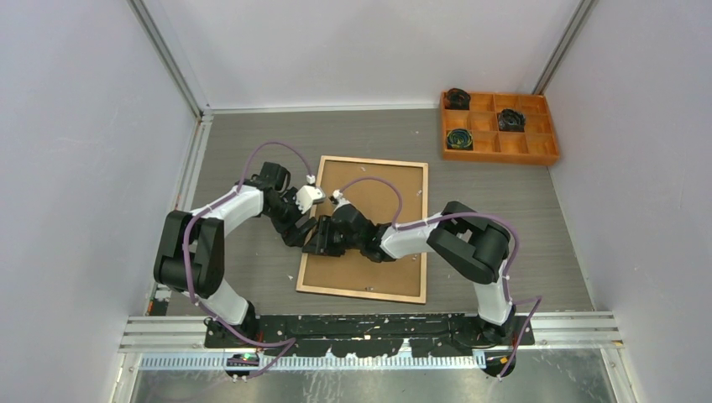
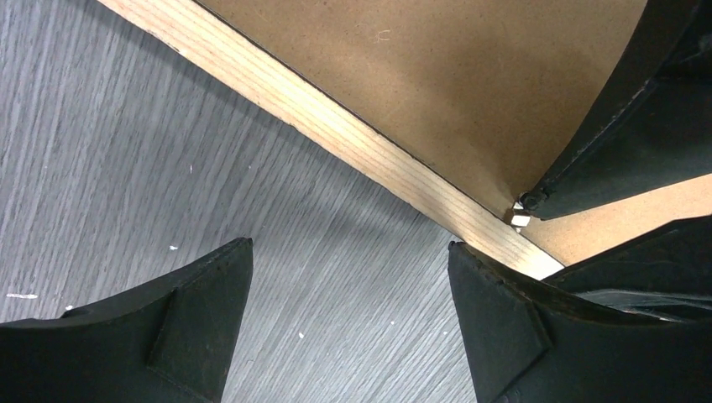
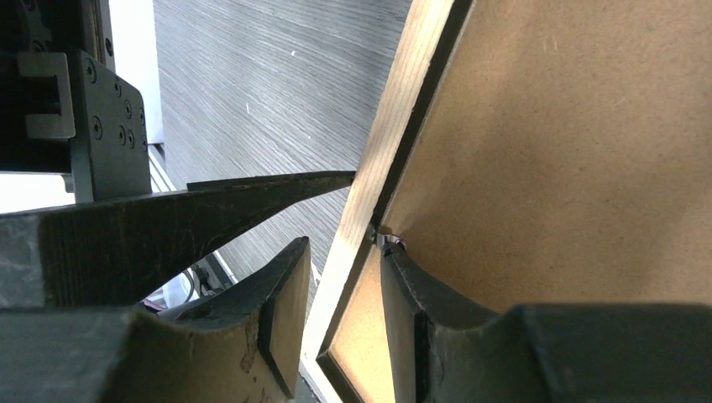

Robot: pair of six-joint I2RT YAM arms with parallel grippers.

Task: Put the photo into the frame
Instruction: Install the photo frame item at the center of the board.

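So the frame [image 1: 374, 159] is lying back-up on the bench [image 1: 504, 210], centre of the top view, with a brown backing panel [image 1: 357, 273] sitting in it. The left gripper [image 2: 348, 252] hovers at the frame's left wooden rail, jaws wide, gripping nothing. The right gripper [image 3: 344, 243] has its jaws narrowed astride that same rail, can't tell if they're actually pinching it.

Left gripper [image 2: 348, 248] and right gripper [image 3: 344, 248] crowd frame [image 1: 361, 293] left rail, blocking it. Table [image 1: 243, 151] free left of frame; orange tray [image 1: 502, 159] well apart, back right.
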